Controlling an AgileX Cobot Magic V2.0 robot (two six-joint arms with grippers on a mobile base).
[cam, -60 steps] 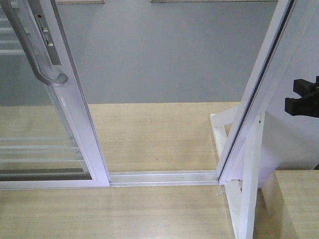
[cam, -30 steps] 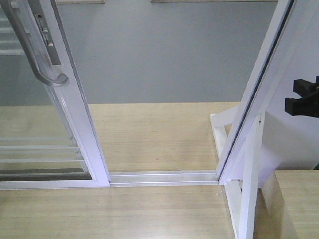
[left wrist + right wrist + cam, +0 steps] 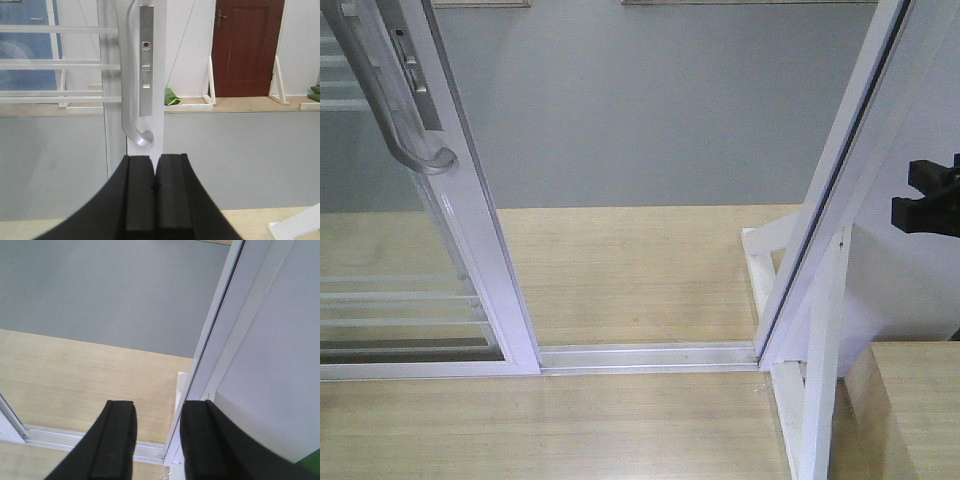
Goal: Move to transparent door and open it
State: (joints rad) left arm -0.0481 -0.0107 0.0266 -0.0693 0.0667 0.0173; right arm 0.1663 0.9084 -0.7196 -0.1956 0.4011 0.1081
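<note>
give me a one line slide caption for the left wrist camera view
Shut left gripper below the curved grey handle of the transparent door.

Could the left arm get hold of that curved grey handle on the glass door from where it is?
Probably yes. In the left wrist view the handle sits straight ahead of the left gripper, nothing between. But its jaws are shut, so they must open first.

The left gripper (image 3: 154, 187) is seen as matte black, with two flat rectangular fingers (image 3: 139, 192) flaring below into broad curved shoulders. The right gripper (image 3: 156, 440) is likewise matte black, its two fingers (image 3: 117, 440) blocky with rounded upper corners. In the front-facing view a black, notched bracket-like part (image 3: 928, 197) is shown at the right edge.
</note>
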